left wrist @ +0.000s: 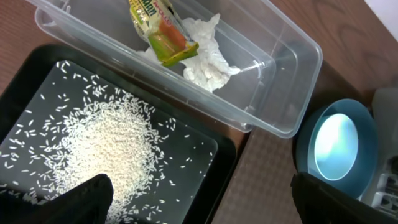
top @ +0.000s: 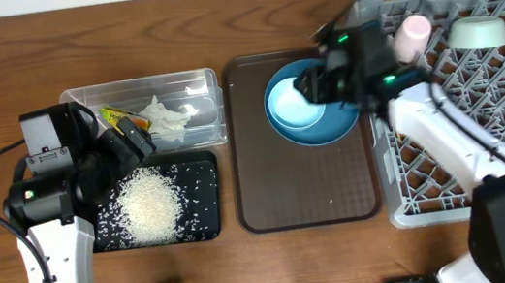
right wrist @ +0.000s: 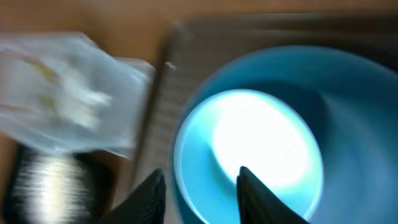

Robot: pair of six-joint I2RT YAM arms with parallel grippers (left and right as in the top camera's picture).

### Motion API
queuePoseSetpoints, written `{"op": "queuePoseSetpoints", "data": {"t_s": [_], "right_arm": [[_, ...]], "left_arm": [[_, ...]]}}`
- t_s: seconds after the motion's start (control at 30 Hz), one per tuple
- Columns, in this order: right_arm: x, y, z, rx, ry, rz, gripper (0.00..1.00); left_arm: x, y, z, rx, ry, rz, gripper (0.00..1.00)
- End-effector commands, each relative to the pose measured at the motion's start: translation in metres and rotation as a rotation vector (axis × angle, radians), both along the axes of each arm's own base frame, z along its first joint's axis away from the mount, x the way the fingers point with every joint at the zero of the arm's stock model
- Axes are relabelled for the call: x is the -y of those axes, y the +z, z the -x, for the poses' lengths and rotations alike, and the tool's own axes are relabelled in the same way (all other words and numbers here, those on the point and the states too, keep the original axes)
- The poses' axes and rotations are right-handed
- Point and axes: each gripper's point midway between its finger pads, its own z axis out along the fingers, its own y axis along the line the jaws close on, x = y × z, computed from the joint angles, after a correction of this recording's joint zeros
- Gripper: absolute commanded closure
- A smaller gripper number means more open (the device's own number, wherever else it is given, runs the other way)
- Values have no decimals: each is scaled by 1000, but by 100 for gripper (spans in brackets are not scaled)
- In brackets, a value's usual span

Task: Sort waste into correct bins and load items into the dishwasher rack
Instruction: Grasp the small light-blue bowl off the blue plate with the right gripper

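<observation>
The light-blue bowl (top: 289, 107) sits in the blue plate (top: 332, 127) on a dark brown serving tray. My right gripper (top: 310, 86) is open, its fingers (right wrist: 201, 173) straddling the bowl's (right wrist: 261, 143) right rim, one finger inside, one outside over the plate (right wrist: 348, 124). The clear tub (top: 197, 78) holds the yellow-green wrapper (left wrist: 163, 34) and white tissue (left wrist: 202, 56). Rice (left wrist: 106, 143) lies in the black tray (top: 205, 209). My left gripper (left wrist: 199, 180) is open and empty above that tray's back left corner. The pink cup (top: 412, 34) and pale green bowl (top: 476, 32) are in the grey rack (top: 482, 101). Chopsticks are out of view.
The brown serving tray (top: 308, 193) lies between the black tray and the rack, its front half bare. The right arm stretches across the rack's left side. The left arm's base stands at the table's front left.
</observation>
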Motion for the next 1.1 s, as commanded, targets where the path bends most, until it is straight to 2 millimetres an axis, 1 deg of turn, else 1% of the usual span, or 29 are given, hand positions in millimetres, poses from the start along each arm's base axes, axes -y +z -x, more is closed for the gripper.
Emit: {"op": "queuePoseSetpoints", "data": {"t_s": [0.0,0.1,0.17,0.23,0.37,0.67,0.83,0.97,1.07], "right_arm": [[14,4,-6,163,-5,308,59],[-10,4,7,191,75,342,53],[-20,2,15,184,106,344,52],[-25,-2,23,167,128,352,52],[-25,-11,33,135,147,373,52],[-26,-36,39,77,174,388,55],[-36,-57,41,64,274,392,55],[-37,-77,42,37,289,417,55],[-34,-91,42,12,289,443,56]], "left_arm": [[-3,3,1,9,0,-20,6],[-3,3,1,9,0,-20,6],[-3,3,1,9,0,-20,6],[-3,3,1,9,0,-20,5],[-3,3,1,9,0,-20,5],[-3,3,1,9,0,-20,5],[-3,3,1,9,0,-19,5],[-3,3,1,9,0,-20,5],[-3,3,1,9,0,-20,5]]}}
